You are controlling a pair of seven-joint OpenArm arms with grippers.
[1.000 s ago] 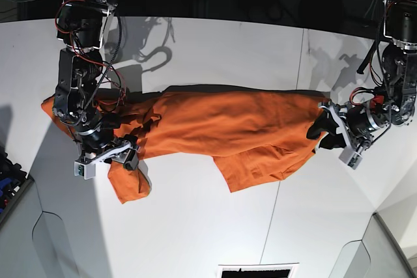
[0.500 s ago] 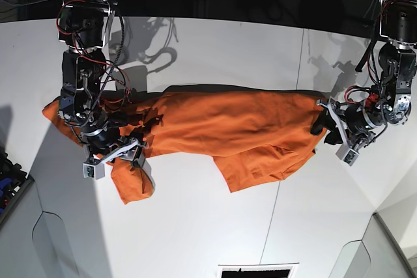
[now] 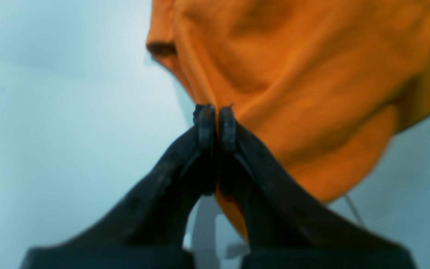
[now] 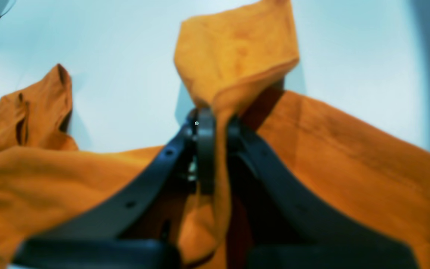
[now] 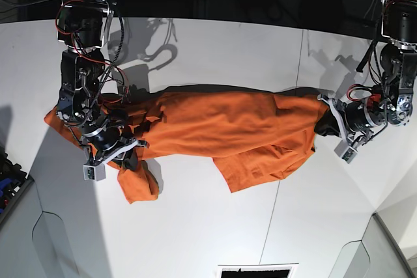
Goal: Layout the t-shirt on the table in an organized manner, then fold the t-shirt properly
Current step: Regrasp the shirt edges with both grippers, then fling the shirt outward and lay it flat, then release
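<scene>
The t-shirt (image 5: 221, 133) lay stretched lengthwise across the white counter (image 5: 195, 226), rumpled. At one end the left hand (image 3: 217, 119) pinched its edge; at the other, the right hand (image 4: 215, 127) clamped a fold. Bare counter surrounded the t-shirt.

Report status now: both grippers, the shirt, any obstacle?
Left gripper and right gripper shut on t-shirt. Shirt bunched on table. No obstacle.

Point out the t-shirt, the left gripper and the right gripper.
t-shirt (image 5: 228, 125): base view, middle of the orange body.
left gripper (image 3: 217, 119): left wrist view, between the shut fingertips pinching cloth.
right gripper (image 4: 217, 123): right wrist view, between fingertips clamping a fold.
</scene>
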